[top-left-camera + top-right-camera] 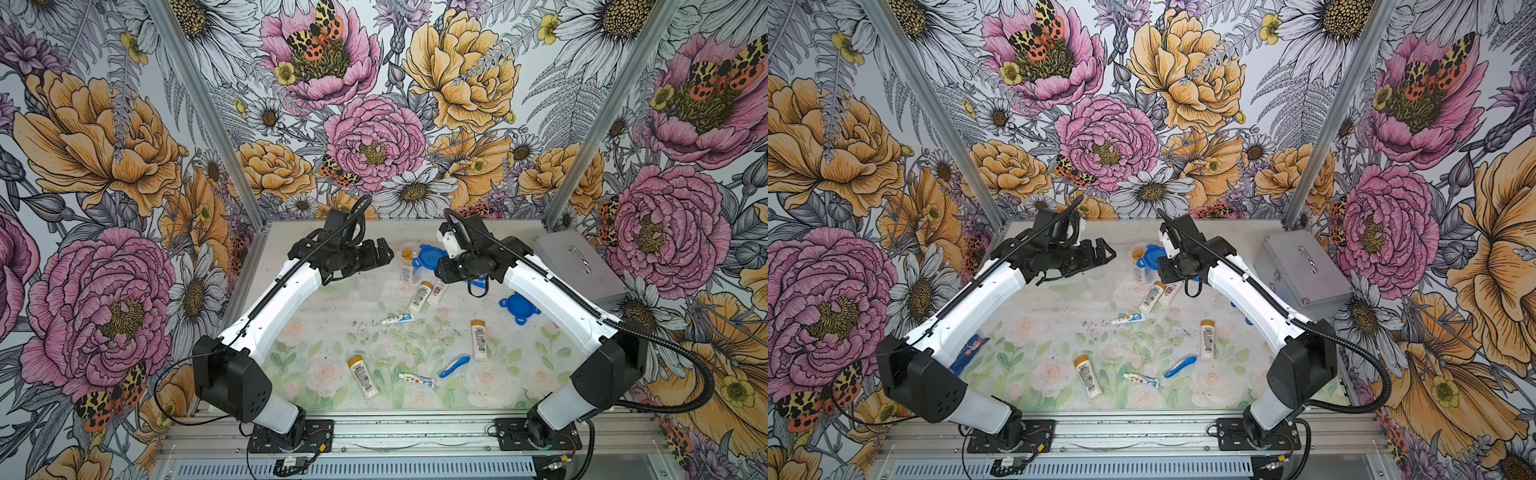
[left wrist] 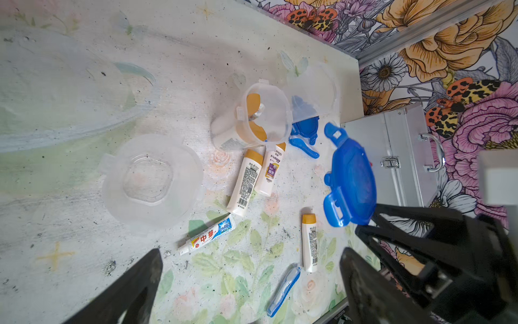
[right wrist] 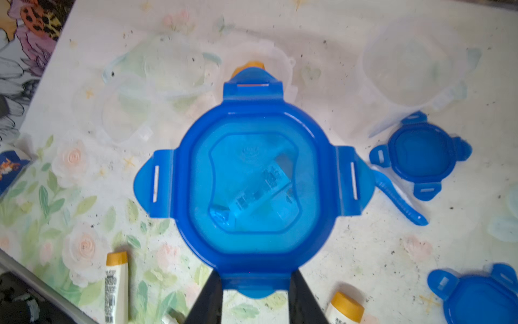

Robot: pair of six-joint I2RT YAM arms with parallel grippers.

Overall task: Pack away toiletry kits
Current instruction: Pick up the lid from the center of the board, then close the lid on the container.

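My right gripper (image 3: 255, 283) is shut on one tab of a blue four-tab lid (image 3: 255, 179), held in the air above a clear cup (image 2: 266, 112) with orange-capped bottles inside. Both top views show this lid (image 1: 428, 255) beside the cup (image 1: 409, 257) at the back of the table. My left gripper (image 1: 384, 253) hangs open and empty just left of the cup, its fingers wide apart in the left wrist view (image 2: 252, 269). Bottles (image 1: 419, 297) (image 1: 478, 338) (image 1: 363, 376), toothpaste tubes (image 1: 398, 319) (image 1: 416, 379) and a blue toothbrush (image 1: 454, 365) lie loose on the table.
An empty clear cup (image 2: 151, 179) stands left of the filled one. Two more blue lids (image 3: 420, 155) (image 1: 517, 307) and a second toothbrush (image 3: 400, 202) lie to the right. A silver metal case (image 1: 582, 266) sits at the back right. A blue packet (image 1: 969, 353) lies under my left arm.
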